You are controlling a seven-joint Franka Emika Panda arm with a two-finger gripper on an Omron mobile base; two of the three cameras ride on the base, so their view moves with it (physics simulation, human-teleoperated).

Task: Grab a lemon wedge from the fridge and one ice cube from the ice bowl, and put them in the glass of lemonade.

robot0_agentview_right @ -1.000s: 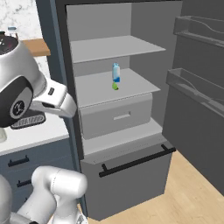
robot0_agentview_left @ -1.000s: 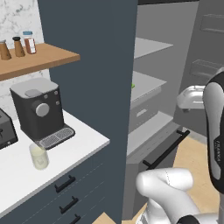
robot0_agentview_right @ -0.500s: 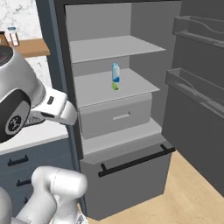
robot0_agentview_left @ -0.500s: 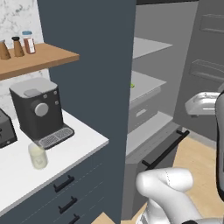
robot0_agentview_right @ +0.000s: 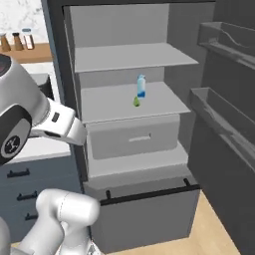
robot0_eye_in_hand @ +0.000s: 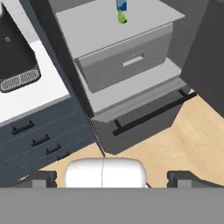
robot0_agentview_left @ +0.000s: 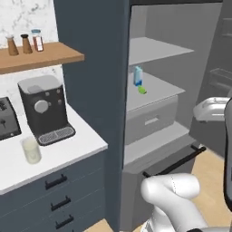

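Facing open fridge (robot0_agentview_right: pixel 124 124), possibly lemon wedge (robot0_agentview_right: pixel 136 101) shelved

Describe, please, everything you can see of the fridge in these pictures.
The fridge is a tall dark grey appliance and stands open beside the white counter. Inside are light grey shelves and a pale drawer with a slot handle, closed. The middle shelf carries a small blue and white bottle, upright, with a small green piece right beside it. Below, a dark grey bottom drawer carries a long black bar handle. The open door holds grey racks.
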